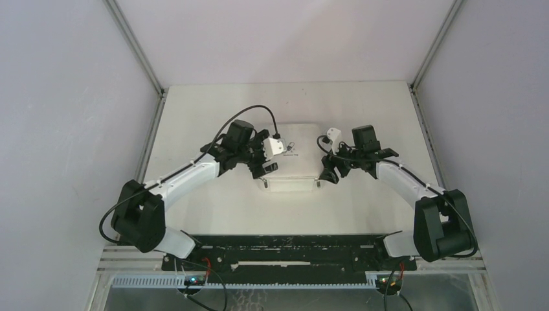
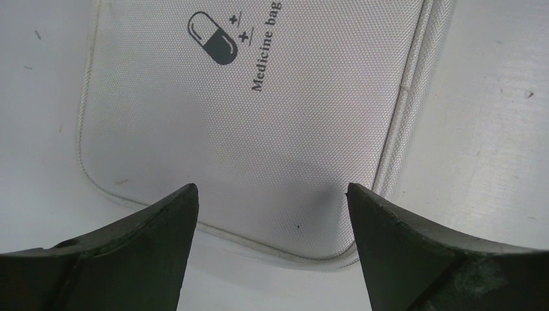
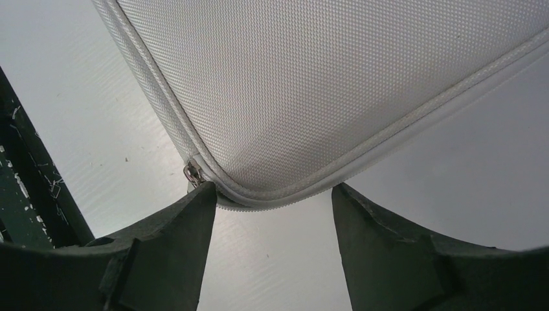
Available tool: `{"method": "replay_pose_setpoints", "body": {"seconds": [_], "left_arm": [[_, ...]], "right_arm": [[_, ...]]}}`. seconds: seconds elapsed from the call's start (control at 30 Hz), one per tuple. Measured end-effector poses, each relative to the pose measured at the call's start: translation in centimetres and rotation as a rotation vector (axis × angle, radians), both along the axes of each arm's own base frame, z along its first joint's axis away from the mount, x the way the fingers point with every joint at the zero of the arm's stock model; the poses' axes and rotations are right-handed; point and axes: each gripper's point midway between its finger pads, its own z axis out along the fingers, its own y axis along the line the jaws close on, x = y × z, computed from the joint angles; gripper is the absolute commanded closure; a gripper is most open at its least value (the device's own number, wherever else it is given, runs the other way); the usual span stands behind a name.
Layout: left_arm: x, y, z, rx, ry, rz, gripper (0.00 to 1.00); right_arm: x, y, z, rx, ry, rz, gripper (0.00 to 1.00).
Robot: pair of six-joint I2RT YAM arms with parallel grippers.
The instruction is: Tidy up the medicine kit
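Observation:
The medicine kit (image 1: 292, 170) is a white zip case lying closed and flat on the table, lid up, with a dark pill logo (image 2: 212, 39) and "Medicine bag" printed on it. My left gripper (image 1: 268, 170) is open and empty, its jaws spread over the case's near-left corner (image 2: 272, 194). My right gripper (image 1: 325, 176) is open and empty at the case's near-right corner (image 3: 272, 188). Its left fingertip (image 3: 197, 194) touches the metal zip pull (image 3: 191, 172). The case's inside is hidden.
The white table (image 1: 213, 214) is walled by pale panels on the left, back and right. A black mounting rail (image 1: 285, 249) runs along the near edge; its dark edge shows in the right wrist view (image 3: 26, 188).

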Motion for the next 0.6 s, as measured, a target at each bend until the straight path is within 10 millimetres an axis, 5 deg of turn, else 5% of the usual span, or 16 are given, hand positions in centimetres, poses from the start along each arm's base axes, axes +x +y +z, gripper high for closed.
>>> {"method": "replay_pose_setpoints", "body": {"seconds": [0.23, 0.6], "left_arm": [[-0.4, -0.5, -0.2, 0.002, 0.004, -0.015, 0.13], [-0.4, -0.5, 0.6, 0.005, -0.029, -0.004, 0.12]], "right_arm": [[0.5, 0.5, -0.1, 0.022, 0.031, 0.002, 0.5], [6.4, 3.0, 1.6, 0.065, 0.026, 0.045, 0.49]]}}
